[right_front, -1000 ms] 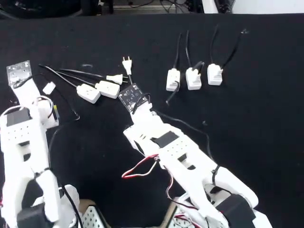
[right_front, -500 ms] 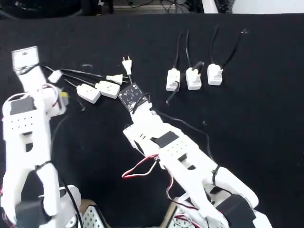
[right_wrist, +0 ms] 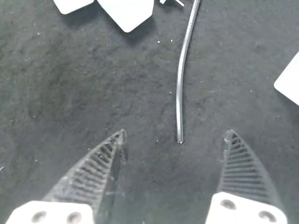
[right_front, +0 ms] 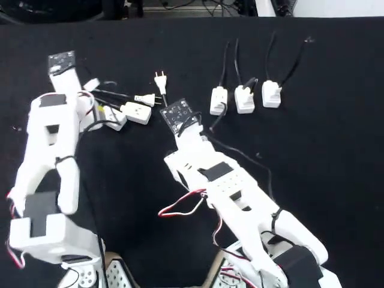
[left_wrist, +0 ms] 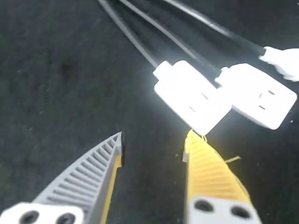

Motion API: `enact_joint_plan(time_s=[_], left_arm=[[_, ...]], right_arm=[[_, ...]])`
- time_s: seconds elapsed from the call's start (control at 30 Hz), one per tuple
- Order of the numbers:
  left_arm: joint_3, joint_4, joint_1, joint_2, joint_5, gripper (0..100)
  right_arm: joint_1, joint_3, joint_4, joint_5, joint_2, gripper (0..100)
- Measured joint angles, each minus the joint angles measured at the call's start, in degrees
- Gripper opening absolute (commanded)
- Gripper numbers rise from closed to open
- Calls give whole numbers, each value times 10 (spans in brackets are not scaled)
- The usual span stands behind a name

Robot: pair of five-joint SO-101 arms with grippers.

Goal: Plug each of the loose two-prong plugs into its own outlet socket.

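here left fingers (left_wrist: 205, 172) gape just beside 1 outlet socket (left_wrist: 191, 95).

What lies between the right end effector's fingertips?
The right end effector stands open; a thin black cord ends on the cloth between its fingers, touching neither, in the right wrist view.

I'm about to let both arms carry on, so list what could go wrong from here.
1. The left gripper is open with its yellow fingertip right by a corner of the nearest socket; lowering could shove it into the neighbouring socket instead of gripping it.
2. The right gripper is open over a thin black cable, not a plug; closing there would likely pinch the cable and drag whatever it is attached to.
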State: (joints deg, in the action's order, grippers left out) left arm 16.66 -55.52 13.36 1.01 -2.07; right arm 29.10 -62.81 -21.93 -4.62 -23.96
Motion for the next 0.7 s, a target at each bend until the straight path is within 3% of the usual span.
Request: enact_joint_plan(time_s=[0.1, 0.7], left_arm=[[-27, 0, -12, 26, -12, 225], [-264, 4, -18, 286, -265, 225]], right_arm=[[-1, 0, 0, 0, 0, 297], [-1, 0, 0, 0, 0, 297]])
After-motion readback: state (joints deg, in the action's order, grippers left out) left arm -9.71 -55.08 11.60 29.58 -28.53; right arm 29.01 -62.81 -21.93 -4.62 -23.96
